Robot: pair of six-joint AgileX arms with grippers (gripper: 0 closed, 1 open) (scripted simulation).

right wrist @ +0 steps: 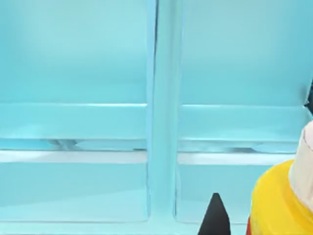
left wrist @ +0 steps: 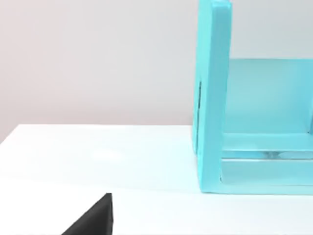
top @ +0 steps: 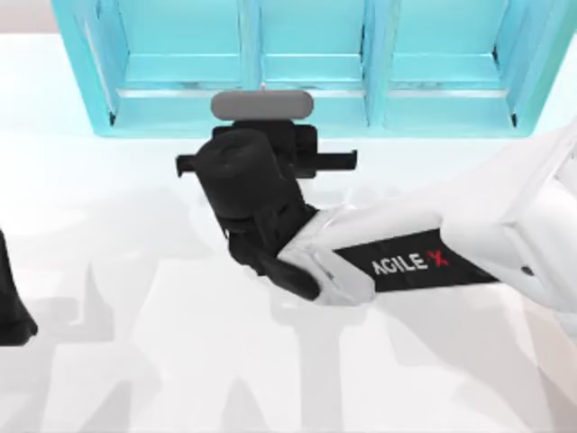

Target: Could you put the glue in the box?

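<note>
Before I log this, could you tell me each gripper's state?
Left gripper, parked far left: cannot tell.
Right gripper, beside small yellow white-capped glue bottle: cannot tell.

Yellow glue (right wrist: pixel 274 205), teal shelf (right wrist: pixel 161 122)

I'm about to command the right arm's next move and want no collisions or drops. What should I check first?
1. Glue close to the right pincer: ok, the right wrist view shows it close up.
2. Firm hold on the glue: cannot tell.
3. Where the box stands: cannot tell.
4. Clearance from the teal shelf: not ok, the right pincer sits right at its front.
5. Left arm out of the path: ok, at the table's left edge.
</note>
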